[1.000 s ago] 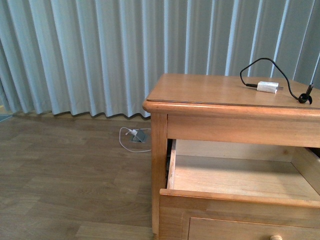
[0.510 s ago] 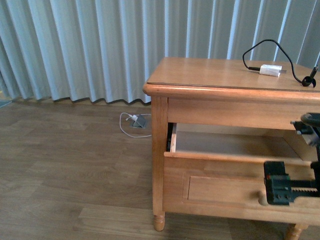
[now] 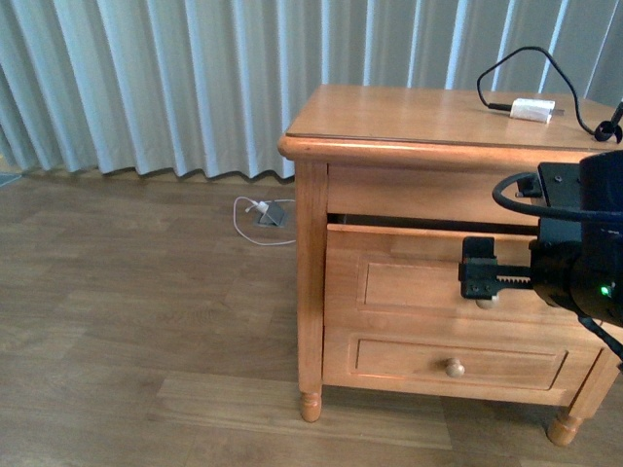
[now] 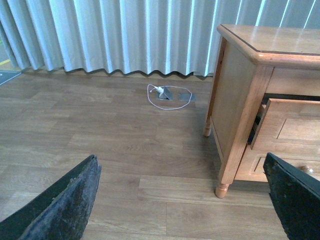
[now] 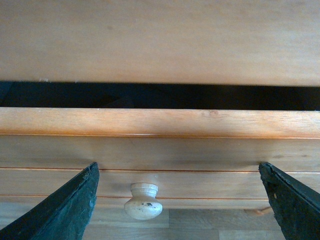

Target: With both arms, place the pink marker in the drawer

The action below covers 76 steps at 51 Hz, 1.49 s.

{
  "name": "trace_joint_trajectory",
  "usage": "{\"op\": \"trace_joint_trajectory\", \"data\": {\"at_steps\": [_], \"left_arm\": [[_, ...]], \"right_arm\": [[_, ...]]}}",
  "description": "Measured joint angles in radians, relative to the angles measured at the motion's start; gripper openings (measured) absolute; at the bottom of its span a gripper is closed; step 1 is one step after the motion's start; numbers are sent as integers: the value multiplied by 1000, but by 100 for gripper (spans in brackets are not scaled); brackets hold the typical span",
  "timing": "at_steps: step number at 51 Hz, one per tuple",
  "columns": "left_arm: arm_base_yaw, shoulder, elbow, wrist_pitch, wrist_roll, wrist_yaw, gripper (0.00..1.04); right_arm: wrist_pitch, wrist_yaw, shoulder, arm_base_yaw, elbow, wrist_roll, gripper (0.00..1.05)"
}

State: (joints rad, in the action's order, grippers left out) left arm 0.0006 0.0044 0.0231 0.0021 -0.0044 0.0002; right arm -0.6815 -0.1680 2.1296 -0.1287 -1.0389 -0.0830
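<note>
The honey-coloured wooden drawer (image 3: 428, 282) with a recessed panel front, the upper of the two in the wooden bedside cabinet (image 3: 310, 292), stands out only a little from the cabinet face. A narrow dark gap runs along its top edge under the cabinet's front rail. In the right wrist view that gap is a thin black band between the rail and the drawer's top edge (image 5: 160, 121), too dark to show anything inside.

The right gripper (image 3: 479, 271), toothed and black, is level with the drawer front, at the drawer's round wooden knob (image 5: 142, 200). Its jaws are spread wide; in the right wrist view the two fingers (image 5: 65, 210) sit far out on either side of the knob, pushing the drawer shut.

The left gripper (image 4: 180, 200) hangs over bare wood-plank floor (image 4: 100, 150), well clear of the cabinet's corner post, its jaws also wide apart and empty.

The short pink marker does not show in any view.

On the cabinet top, near its far right edge, lies a white charger plug (image 3: 533, 110) with a looping black cable (image 3: 506, 63). Pale pleated curtains (image 3: 146, 78) hang behind, and a small white cord (image 3: 255, 219) lies on the floor at their foot.
</note>
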Motion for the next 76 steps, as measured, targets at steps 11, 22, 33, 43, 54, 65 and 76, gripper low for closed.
{"op": "trace_joint_trajectory", "data": {"at_steps": [11,22,33,43,54,65,76], "left_arm": [[0,0,0,0,0,0,99],[0,0,0,0,0,0,99],[0,0,0,0,0,0,99],[0,0,0,0,0,0,99],[0,0,0,0,0,0,99],[0,0,0,0,0,0,99],[0,0,0,0,0,0,99]], "right_arm": [[-60,-27,66,6,-62,1,96],[-89,-33,75,10,-65,5,96],[-73,-26,69,17,-62,4,96],[24,-5,-17,33,-7,-4,96],[159,93,-225,44,131,-33,96],[317,190,-552,76,315,-56,96],[508,303,-938,137,452,-63,96]]}}
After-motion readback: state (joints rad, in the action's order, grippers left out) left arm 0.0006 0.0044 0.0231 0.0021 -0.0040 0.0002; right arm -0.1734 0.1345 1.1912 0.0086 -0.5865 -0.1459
